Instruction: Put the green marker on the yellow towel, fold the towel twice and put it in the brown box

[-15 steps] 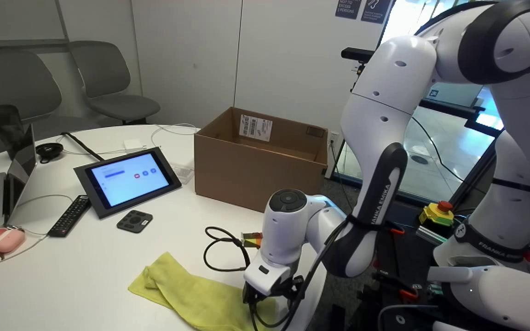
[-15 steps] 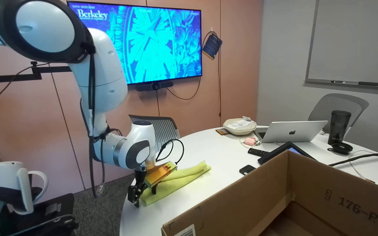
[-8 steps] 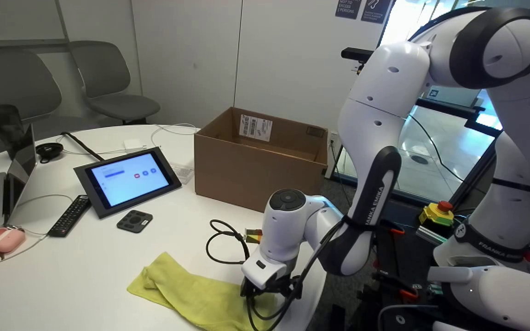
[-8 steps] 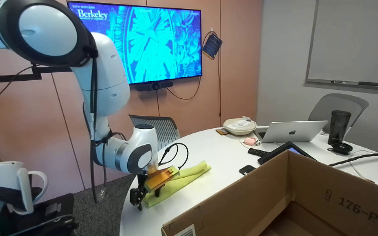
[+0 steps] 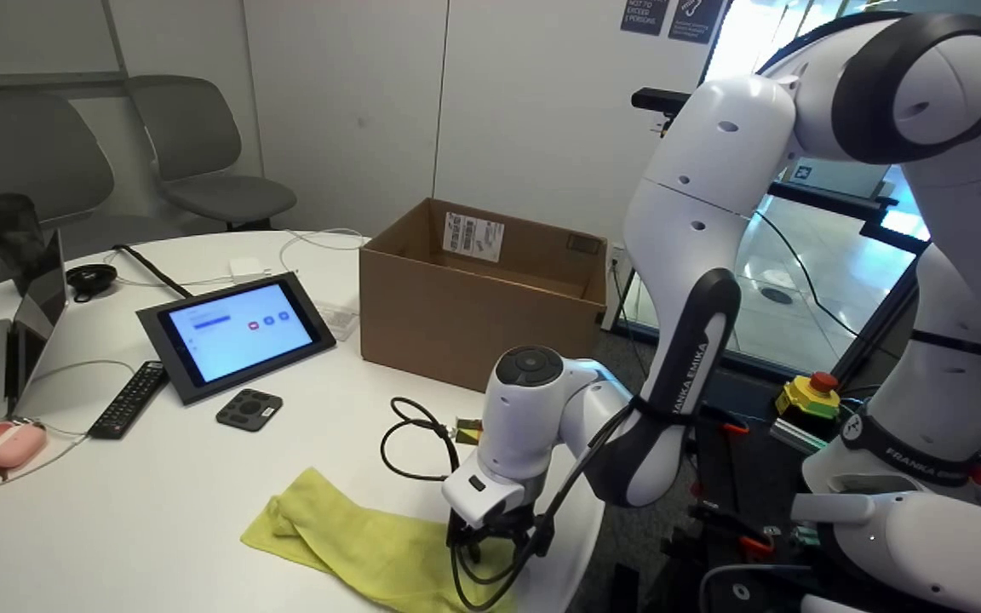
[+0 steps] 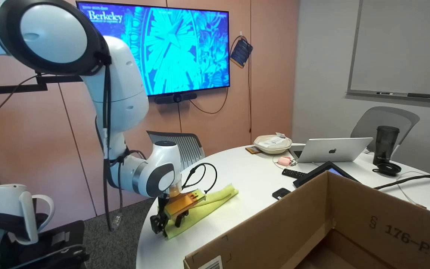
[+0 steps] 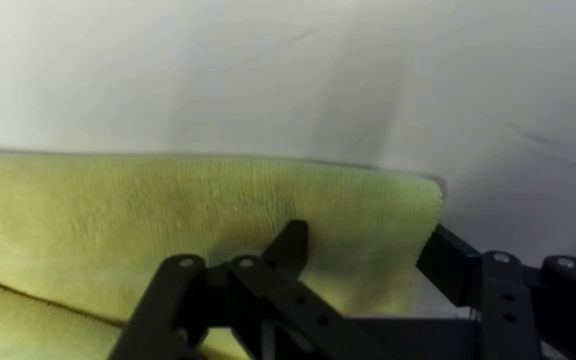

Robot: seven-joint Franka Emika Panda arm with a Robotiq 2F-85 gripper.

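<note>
The yellow towel (image 5: 371, 545) lies folded into a long strip on the table, near its rounded edge. In the wrist view my gripper (image 7: 366, 237) stands open over one end of the towel (image 7: 168, 215). One finger (image 7: 288, 247) is over the cloth; the opposite finger (image 7: 450, 265) is right at the towel's short edge. Cloth shows between them, not pinched. An exterior view also has the gripper (image 6: 169, 225) low at the towel's end (image 6: 203, 213). The brown box (image 5: 473, 328) stands upright with its top open. The green marker is hidden or out of view.
A tablet (image 5: 239, 332), a small black puck remote (image 5: 249, 409), a long remote (image 5: 129, 400) and a pink earbud case (image 5: 7, 444) lie beyond the towel. A laptop (image 6: 334, 149) is farther off. A black cable (image 5: 414, 434) loops out from the wrist.
My gripper has shifted slightly along the towel, and its fingers have come closer together. In the last half second the towel has slid a little toward the gripper.
</note>
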